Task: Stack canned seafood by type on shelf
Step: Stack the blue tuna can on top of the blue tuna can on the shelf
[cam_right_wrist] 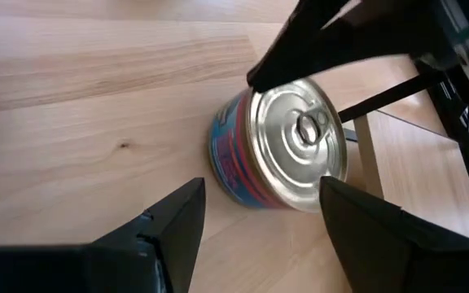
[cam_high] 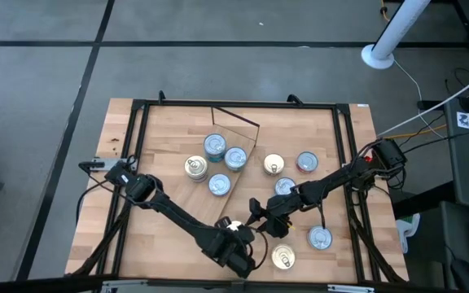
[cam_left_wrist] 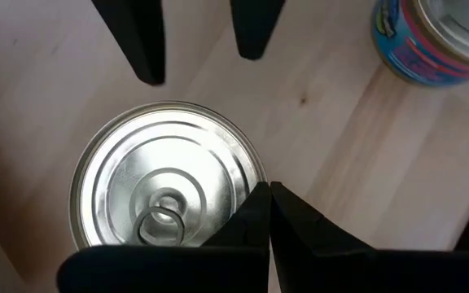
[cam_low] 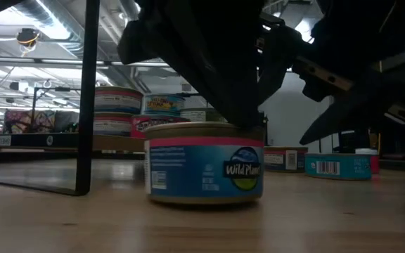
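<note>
— Two grippers over one can? Where do they stand?

— At the table's near edge. The left gripper [cam_left_wrist: 269, 203] has its fingers pressed together with nothing between them. The tips sit on the rim of the silver pull-tab lid of a round blue-and-pink labelled tin [cam_low: 204, 165].

— And the other one?

— The right gripper [cam_right_wrist: 260, 185] is spread wide. It faces the left gripper across that tin, one finger to either side of it, and grips nothing. I cannot tell whether its pads touch the label.

— What else is close to them?

— A gold-lidded round tin [cam_high: 282, 257] stands on the slatted wooden tabletop [cam_high: 161, 244], just beside the left gripper's wrist. A silver-topped blue tin [cam_high: 320, 238] stands near it, behind the right gripper's fingers and under its arm side.

— And farther off?

— Beyond the right gripper, three loose tins [cam_high: 284, 186] stand apart on the table: one gold-lidded, one red-sided, one silver.

— The shelf?

— The flat light plywood shelf board [cam_high: 234, 134] lies farthest from both grippers, set askew inside the dark frame bars. Four tins on the board [cam_high: 215, 146] form a loose cluster, three of them silver-blue and one gold.
</note>
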Tool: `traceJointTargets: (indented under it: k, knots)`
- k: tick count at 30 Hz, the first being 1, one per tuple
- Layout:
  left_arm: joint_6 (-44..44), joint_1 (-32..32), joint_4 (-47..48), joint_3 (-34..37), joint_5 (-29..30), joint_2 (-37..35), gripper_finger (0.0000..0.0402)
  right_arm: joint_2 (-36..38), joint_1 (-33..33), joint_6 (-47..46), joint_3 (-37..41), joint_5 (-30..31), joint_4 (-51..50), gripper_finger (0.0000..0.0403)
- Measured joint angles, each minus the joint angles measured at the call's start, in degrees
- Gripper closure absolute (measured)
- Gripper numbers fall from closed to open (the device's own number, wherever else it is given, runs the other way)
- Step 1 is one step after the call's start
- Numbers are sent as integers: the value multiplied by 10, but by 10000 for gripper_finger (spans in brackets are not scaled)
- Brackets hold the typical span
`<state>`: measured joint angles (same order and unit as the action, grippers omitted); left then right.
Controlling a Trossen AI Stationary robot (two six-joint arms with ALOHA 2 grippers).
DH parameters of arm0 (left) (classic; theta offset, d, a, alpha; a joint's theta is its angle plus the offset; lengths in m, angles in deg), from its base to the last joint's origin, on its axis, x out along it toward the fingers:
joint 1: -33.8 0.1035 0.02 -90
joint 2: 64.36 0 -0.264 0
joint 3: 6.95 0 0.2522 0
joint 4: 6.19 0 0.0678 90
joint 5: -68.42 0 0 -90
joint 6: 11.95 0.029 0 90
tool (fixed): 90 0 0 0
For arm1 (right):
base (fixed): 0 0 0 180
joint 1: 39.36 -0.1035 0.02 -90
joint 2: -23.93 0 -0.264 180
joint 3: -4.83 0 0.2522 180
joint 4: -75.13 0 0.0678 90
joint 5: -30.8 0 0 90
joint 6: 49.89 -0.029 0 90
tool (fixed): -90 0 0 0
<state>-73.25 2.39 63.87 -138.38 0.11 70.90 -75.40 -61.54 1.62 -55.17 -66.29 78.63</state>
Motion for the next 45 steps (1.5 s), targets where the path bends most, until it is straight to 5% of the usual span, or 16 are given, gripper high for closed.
traceJointTargets:
  k: [39, 45]
  knots:
    - [-18, 35, -4, 0, 0, -8, 401, 0, -34, -2, 0, 99, -44, 162]
    - [-20, 37, -8, -1, 0, -21, 401, 0, -54, 0, 0, 175, -35, 162]
